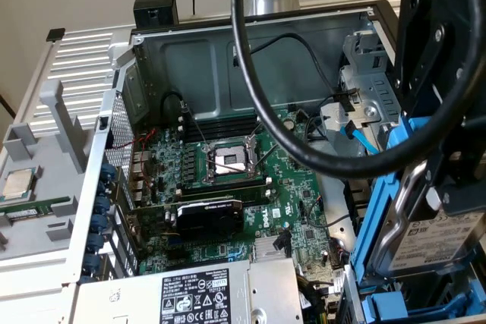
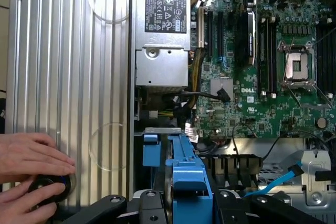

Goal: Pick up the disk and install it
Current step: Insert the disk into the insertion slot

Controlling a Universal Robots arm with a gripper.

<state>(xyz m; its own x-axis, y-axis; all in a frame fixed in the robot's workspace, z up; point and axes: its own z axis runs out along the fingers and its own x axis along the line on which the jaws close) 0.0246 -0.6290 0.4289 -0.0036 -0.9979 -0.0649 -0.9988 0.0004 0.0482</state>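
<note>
The jaws are closed on the disk (image 1: 437, 244), holding it over the open computer case (image 1: 205, 58).

Soft, even indoor light, no hard shadows. On the exterior view's left the ribbed panel (image 1: 83, 55) is brightest; the case (image 1: 197, 66) interior sits dimmer. The near cable (image 1: 238, 28) reads as a black silhouette, and light catches the disk (image 1: 437, 237) on its white label. In the wrist view the ribbed table (image 2: 68, 77) gleams in pale streaks and the socket (image 2: 296, 66) glints
</note>
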